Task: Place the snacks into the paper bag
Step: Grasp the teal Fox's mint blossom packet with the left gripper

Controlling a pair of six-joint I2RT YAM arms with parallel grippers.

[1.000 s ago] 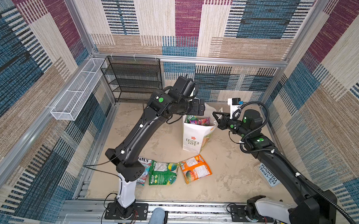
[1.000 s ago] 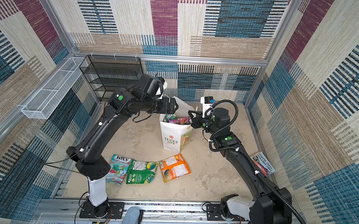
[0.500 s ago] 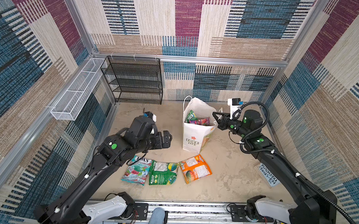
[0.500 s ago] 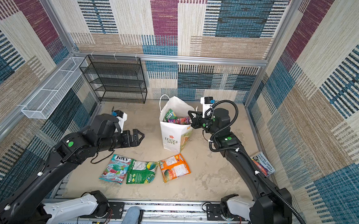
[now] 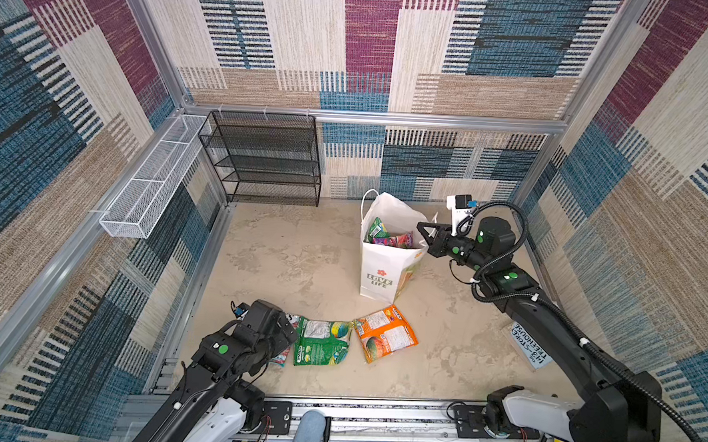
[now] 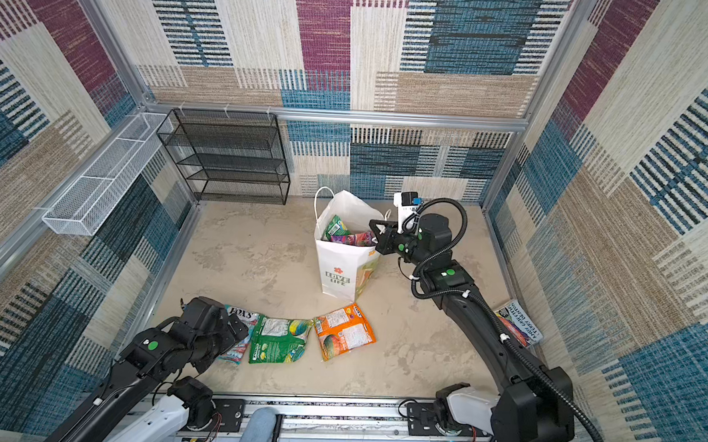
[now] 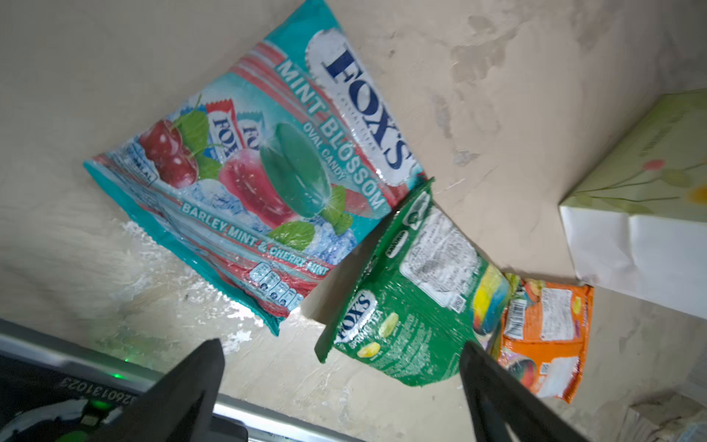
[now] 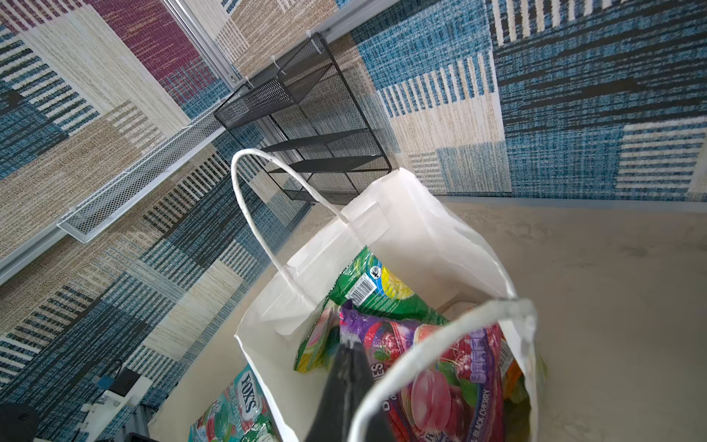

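Toward the back of the sandy floor (image 5: 292, 260): the paper bag (image 5: 383, 269), upright, mouth open. Inside, poking up near the top: a green-yellow packet (image 8: 375, 287) and a purple packet (image 8: 440, 363).

At the bag's right rim: the right gripper (image 5: 422, 230). Fingers (image 8: 348, 367) pressed tight together, tip over the purple packet, inside the loop of the near handle (image 8: 421, 344). Cannot tell whether pinching any paper.

Low at the front left: the left gripper (image 7: 340, 344), above the teal packet (image 6: 241, 318). Fingers (image 7: 191, 382) spread wide apart, one on each side of a corner of the dark green packet (image 5: 321, 343) in the left wrist view.

In front of the bag, flat in a row from left to right: teal packet marked "FOX'S", dark green packet, orange packet (image 5: 386, 334). Teal and dark green touching at a corner. Dark green and orange touching too. Orange packet nearest the bag, just in front of it.

By the right wall: a magazine (image 6: 519, 322), partly hidden behind the right arm. Against the back wall: a black shelf (image 5: 264, 159). Up on the left wall: a white wire basket (image 5: 146, 190).
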